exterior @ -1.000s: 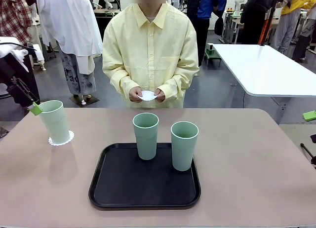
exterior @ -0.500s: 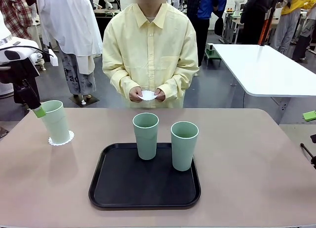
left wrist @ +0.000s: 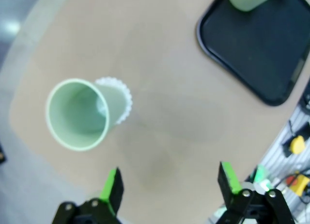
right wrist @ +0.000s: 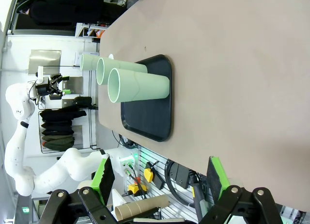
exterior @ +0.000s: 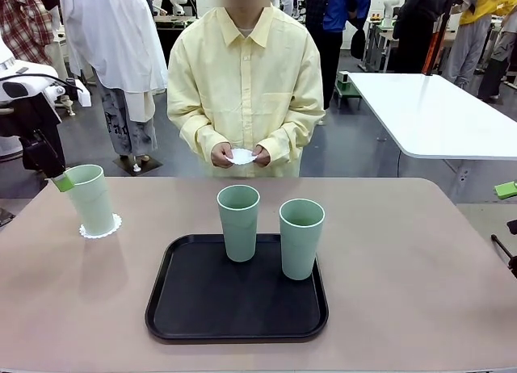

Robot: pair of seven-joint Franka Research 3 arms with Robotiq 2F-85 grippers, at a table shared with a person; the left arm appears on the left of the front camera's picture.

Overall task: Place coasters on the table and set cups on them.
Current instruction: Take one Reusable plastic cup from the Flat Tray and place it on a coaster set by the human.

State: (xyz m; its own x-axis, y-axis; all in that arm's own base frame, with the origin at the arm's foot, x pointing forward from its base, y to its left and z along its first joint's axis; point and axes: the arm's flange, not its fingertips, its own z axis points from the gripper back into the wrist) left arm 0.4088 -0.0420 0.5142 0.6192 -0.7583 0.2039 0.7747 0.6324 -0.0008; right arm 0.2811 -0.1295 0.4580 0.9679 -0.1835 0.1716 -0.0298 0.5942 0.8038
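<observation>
**One set, two to fetch**

Front view: my left gripper (exterior: 60, 182) hangs open and empty, just left of the seated cup (exterior: 89, 199) on its coaster (exterior: 102, 228), far left on the table (exterior: 404, 252). The tray cups (exterior: 239, 222) stand upright to its right on the tray (exterior: 237, 308). The person's hands (exterior: 262, 155) hold a spare coaster (exterior: 241, 156).

Left wrist view: the seated cup is beside my fingers (left wrist: 114, 185), not between them.

Right wrist view: my right gripper (right wrist: 160, 175) is open and empty, well apart from the tray. I judge the left arm nearer.
</observation>
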